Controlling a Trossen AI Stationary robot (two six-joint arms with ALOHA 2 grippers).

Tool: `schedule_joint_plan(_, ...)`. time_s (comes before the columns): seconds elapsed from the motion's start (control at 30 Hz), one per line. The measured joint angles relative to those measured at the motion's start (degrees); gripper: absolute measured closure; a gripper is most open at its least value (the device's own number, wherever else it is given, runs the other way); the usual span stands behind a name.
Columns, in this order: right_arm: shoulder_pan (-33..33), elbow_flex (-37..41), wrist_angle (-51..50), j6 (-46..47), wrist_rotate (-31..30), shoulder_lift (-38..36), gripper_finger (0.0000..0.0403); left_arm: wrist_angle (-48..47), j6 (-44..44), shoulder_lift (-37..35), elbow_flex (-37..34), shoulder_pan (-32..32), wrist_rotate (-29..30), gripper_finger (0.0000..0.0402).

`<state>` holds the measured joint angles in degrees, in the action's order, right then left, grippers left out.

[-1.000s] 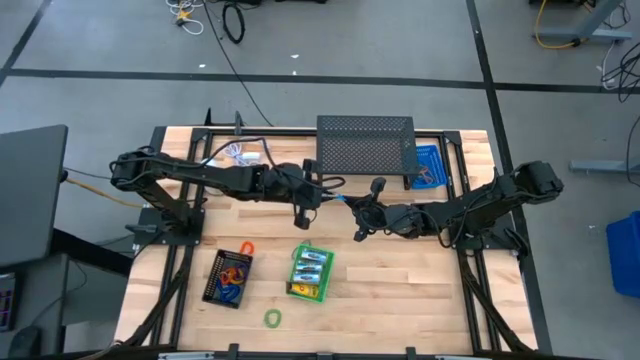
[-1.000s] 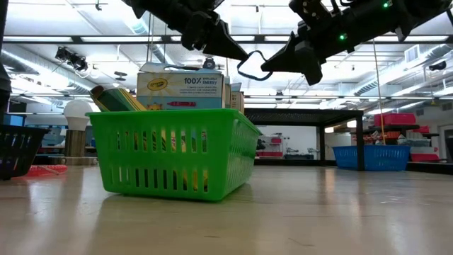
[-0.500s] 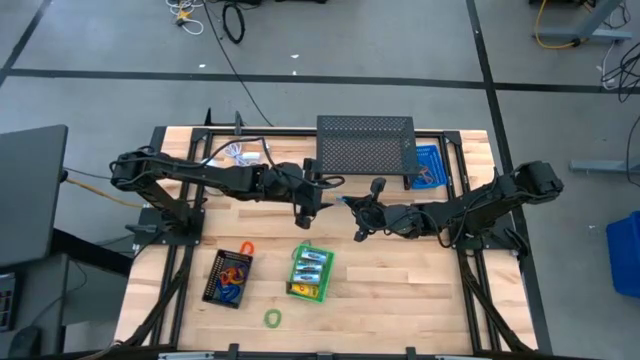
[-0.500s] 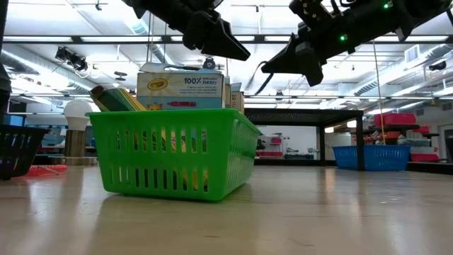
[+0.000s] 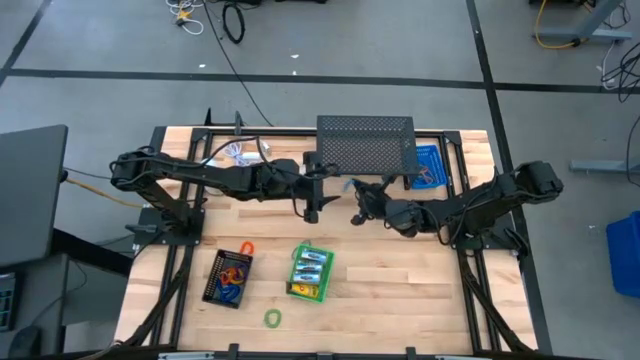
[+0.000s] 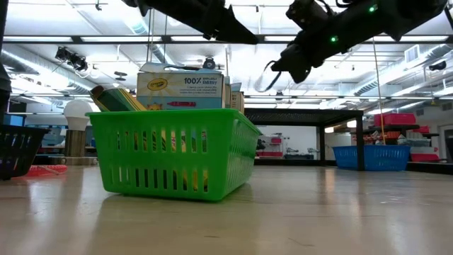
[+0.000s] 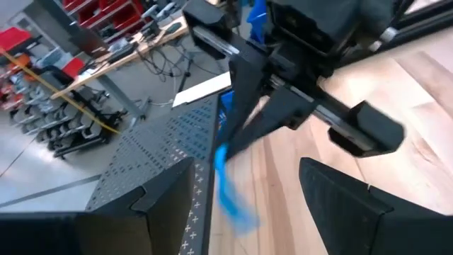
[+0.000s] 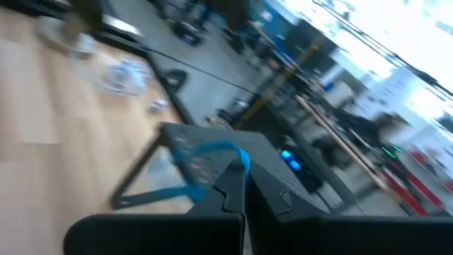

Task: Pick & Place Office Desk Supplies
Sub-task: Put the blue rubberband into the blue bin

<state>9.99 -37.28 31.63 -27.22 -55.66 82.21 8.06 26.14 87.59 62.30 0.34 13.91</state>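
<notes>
My right gripper [image 5: 358, 205] is shut on a thin blue loop [image 8: 202, 152] high over the table's middle. The loop also shows in the low view [image 6: 267, 76] and as a blurred blue loop [image 7: 228, 188] in the left wrist view. My left gripper [image 5: 312, 207] stands open just left of it, its two fingers [image 7: 159, 205] apart with nothing between them. Below, a green basket [image 5: 309, 273] holds yellow crayon boxes [image 6: 180, 91]. A black tray [image 5: 228, 277] holds more loops, and one green loop [image 5: 272, 318] lies flat on the wood. My right gripper pinches one spot of the blue loop's band [image 8: 239, 159] between its two shut fingers. The rest of the loop sticks out past the fingertips. The arm reaches in from the table's right side. The loop hangs slack, clear of the table and the basket.
A black mesh box [image 5: 365, 150] stands at the far edge, with a blue bin [image 5: 428, 167] to its right and a white bundle [image 5: 238, 152] to its left. Bare wood lies to the right of the green basket [image 6: 177, 152].
My left gripper has opened and let go of the blue loop, which had been held between both grippers, then risen a little. The loop now hangs from my right gripper alone. My right gripper has gone up and toward the far edge with it.
</notes>
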Motion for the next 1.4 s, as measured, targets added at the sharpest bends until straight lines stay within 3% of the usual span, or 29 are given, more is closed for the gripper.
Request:
schedule_joint_plan(0.33,-2.5,0.0,-0.1,0.9,-3.7,-0.5,0.0403,0.6,0.6,-4.3,-3.7,0.2,3.9,0.0138)
schedule_joint_plan(0.47,-2.4,0.0,-0.7,0.9,-3.7,-1.1,0.0403,0.7,-0.2,-13.6,-9.7,1.4,4.8,0.0138)
schedule_joint_plan(0.67,-2.8,0.0,-2.4,0.9,-7.7,-4.7,0.0403,2.1,-3.9,-29.1,-21.3,2.3,0.2,0.0138)
schedule_joint_plan(0.83,-4.5,0.2,-7.0,0.9,-10.7,-9.1,0.0403,5.9,-5.1,-37.1,-30.5,2.4,-0.3,0.0138)
schedule_joint_plan(1.07,-7.7,3.7,-9.8,1.4,-13.8,-15.3,0.0403,8.5,-5.1,-42.5,-36.3,2.4,1.6,0.0138)
schedule_joint_plan(1.4,-13.6,11.3,-11.5,3.0,-21.7,-27.6,0.0403,6.8,-7.5,-44.1,-38.1,2.3,-2.2,0.0138)
